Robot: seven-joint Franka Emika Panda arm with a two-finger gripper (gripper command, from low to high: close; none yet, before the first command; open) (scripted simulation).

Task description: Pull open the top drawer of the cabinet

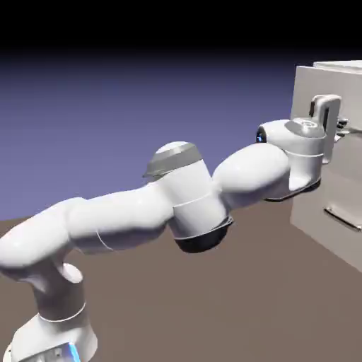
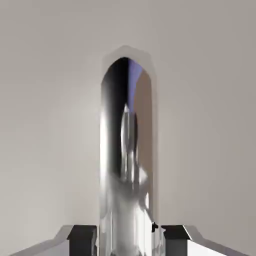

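My base point(image 1: 53, 332) sits nearest in the exterior view, at the lower left on the brown tabletop point(image 1: 212, 311). From there my white arm point(image 1: 177, 201) runs up and to the right, elbow bent, wrist level with the upper part of the cabinet point(image 1: 314, 191) at the right edge.

My pincer point(image 1: 338, 127) is at the front of the top drawer point(image 1: 311, 88), closed on its handle point(image 1: 342, 126). From this side the fingers are mostly hidden behind the hand's pale bracket, and only a short dark stub of the bar shows past it. The top drawer's front stands a little proud of the panel below it. Lower down, the second drawer's handle point(image 1: 344, 218) shows as a thin dark bar, well apart from my hand.

The hand view gives what the side view cannot: the handle point(image 2: 126, 165) fills the middle as a shiny metal bar running from the bottom edge upward, with the backdrop's violet and the tabletop's brown mirrored in it. My two dark fingertips point(image 2: 81, 239) press in from either side at the bottom, against the bar. Behind it, the pale drawer front point(image 2: 45, 125) fills the rest of the picture.

The exterior view alone shows the arm, the tabletop and the lower drawer.
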